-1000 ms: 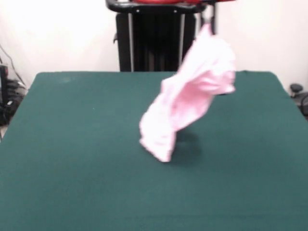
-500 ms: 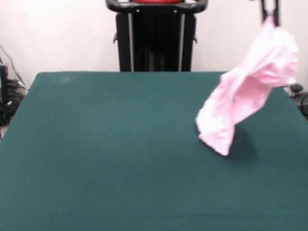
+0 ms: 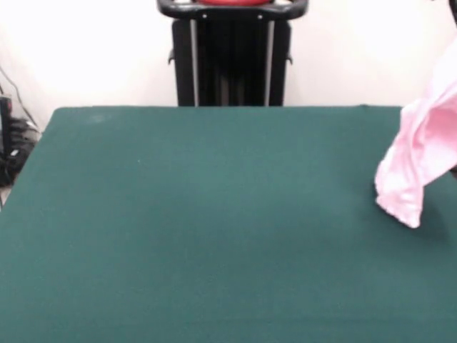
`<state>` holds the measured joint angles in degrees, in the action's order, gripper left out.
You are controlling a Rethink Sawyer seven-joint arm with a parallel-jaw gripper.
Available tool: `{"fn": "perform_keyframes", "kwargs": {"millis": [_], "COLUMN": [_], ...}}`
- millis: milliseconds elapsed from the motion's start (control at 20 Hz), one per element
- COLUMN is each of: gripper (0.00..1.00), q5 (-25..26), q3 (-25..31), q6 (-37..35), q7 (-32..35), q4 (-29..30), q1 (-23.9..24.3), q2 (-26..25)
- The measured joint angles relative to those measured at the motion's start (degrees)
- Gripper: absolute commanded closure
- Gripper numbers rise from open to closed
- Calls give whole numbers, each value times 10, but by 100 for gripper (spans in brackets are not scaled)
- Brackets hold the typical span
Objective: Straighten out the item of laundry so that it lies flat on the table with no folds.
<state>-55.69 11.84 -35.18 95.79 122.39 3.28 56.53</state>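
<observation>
The item of laundry [image 3: 423,153], pale pink soft cloth, hangs bunched in the air at the far right of the front view. Its upper part runs out of the picture at the right edge. Its lowest end [image 3: 401,209] dangles just over the table [image 3: 207,214], a broad dark green surface, near the table's right side. The cloth is folded on itself, and neither legs nor waistband can be made out. My gripper lies beyond the picture's upper right edge and does not show.
The robot's black pedestal [image 3: 232,57] stands behind the table's far edge at the middle. Dark cables and equipment [image 3: 11,146] sit off the table's left side. A pale wall closes the back.
The hanging pink garment has swung steadily to the right, from over the table's middle to its right edge. The gripper that showed above it earlier has left the picture.
</observation>
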Motion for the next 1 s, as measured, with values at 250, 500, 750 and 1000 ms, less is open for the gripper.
{"fn": "perform_keyframes", "kwargs": {"millis": [250,500,750,1000], "gripper": [100,100,100,100], "q5": [-50,-46,-11,61], "q3": [3,4,10,29], "q6": [-11,-17,-16,-7], "q7": [-69,-155,-252,-325], "q4": [62,88,96,96], "q1": [42,103,189,280], "q2": [15,7,-28,-84]}}
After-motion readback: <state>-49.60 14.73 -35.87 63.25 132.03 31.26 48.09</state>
